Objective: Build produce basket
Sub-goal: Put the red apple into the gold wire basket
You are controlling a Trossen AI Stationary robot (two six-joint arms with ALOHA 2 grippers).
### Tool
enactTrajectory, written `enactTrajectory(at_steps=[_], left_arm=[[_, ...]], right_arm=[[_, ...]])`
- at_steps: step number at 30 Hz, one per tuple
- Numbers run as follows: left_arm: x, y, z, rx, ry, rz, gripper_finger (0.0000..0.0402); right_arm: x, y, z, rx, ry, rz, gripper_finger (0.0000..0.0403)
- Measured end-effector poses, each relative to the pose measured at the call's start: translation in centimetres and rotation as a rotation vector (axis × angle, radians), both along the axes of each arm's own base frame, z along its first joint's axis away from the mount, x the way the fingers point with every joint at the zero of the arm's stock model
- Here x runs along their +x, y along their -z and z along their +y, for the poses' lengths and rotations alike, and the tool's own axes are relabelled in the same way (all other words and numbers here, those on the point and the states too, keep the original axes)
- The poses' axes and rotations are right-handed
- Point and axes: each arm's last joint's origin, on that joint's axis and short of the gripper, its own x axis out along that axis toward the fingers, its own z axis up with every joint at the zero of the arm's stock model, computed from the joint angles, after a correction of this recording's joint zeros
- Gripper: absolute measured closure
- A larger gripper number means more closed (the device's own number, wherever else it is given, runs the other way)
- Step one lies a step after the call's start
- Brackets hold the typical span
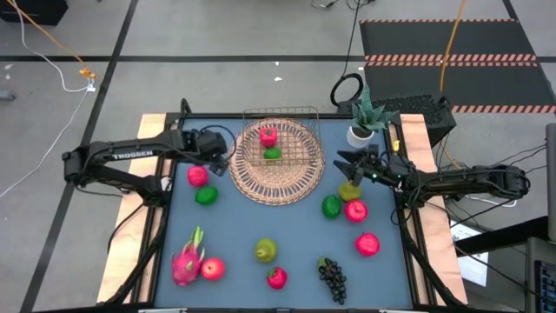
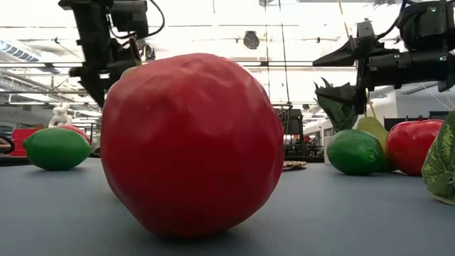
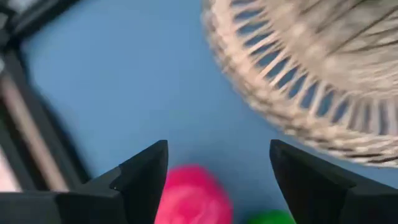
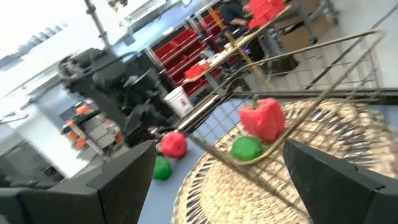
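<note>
Wire basket [image 1: 280, 139] sits on wicker mat [image 1: 276, 178], long axis left-right, holding a red bell pepper [image 1: 268, 136] and lime [image 1: 272, 154]; left gripper [image 1: 219, 163] open above red apple [image 1: 198, 176], right gripper [image 1: 345, 162] open over pear [image 1: 350, 190].

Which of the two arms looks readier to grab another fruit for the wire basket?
Probably the left. Its hand is open just above the pink-red apple beside the wicker mat. The right hand, also open, hovers over the pear, but it faces the basket, not down at the fruit.
</note>
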Motion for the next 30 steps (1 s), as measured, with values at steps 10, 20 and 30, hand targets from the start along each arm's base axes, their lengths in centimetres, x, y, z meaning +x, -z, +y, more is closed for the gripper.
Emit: enactTrajectory(at_steps=[10,20,30], left_arm=[[-0.9,0.4,-1.0,-0.021,-0.150,0.085,0.0042],[-2.2,4.7,-2.3,-0.035,-0.358,0.087,0.0009],[-3.2,8.0,-2.8,-0.083,-0.387,0.089,0.0003]], right_arm=[[0.0,0.0,0.0,0.017,0.000,-0.010,0.0058],[0.0,0.0,0.0,0.018,0.002,-0.011,0.0058],[0.0,0.0,0.0,0.031,0.003,-0.015,0.0058]])
